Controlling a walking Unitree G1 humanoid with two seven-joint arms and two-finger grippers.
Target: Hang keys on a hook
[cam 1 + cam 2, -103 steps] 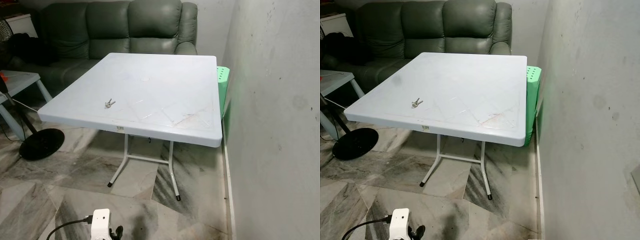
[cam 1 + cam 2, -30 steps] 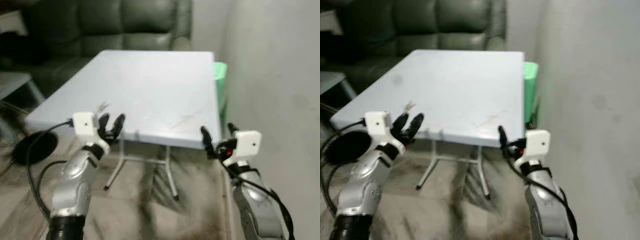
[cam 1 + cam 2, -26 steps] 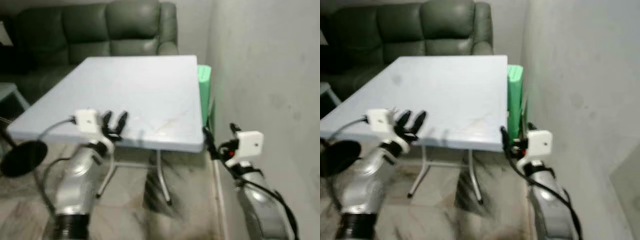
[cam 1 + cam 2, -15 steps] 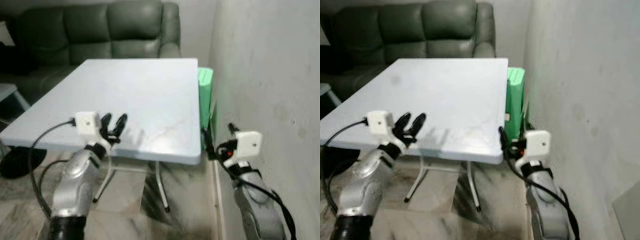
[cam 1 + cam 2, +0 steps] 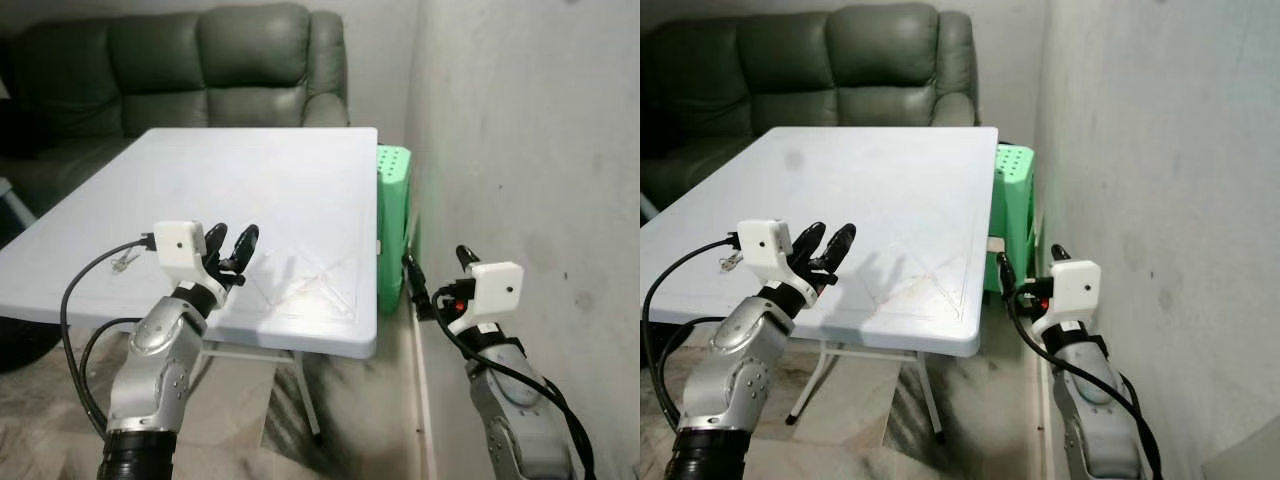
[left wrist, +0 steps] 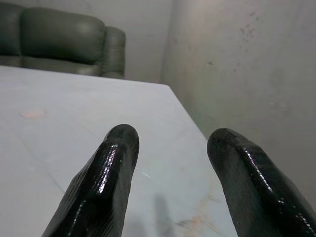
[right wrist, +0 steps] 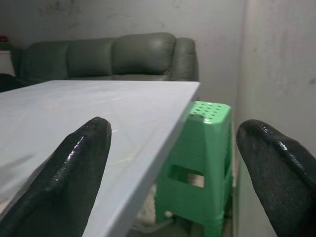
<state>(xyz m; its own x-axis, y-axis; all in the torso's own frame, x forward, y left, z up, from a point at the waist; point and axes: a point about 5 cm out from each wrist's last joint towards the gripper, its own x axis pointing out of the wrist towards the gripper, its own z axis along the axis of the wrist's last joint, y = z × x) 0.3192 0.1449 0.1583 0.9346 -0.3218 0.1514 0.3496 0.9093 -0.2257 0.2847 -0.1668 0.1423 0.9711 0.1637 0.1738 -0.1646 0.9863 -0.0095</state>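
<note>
Closer now: table (image 5: pixel 300 200), green stool (image 5: pixel 391 230) beside.

We note a pale blue-white plastic worktop (image 5: pixel 280 190), a dark green leather sofa (image 5: pixel 200 60), a bright green perforated plastic stool (image 5: pixel 1012 215), and glossy black fingers (image 6: pixel 106 173).

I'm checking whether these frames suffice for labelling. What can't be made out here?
- Keys: head views, tiny and partly behind the left gripper's camera block; count unclear.
- Sofa: cut off by the left edge.
- Table legs: mostly hidden under the top.
</note>
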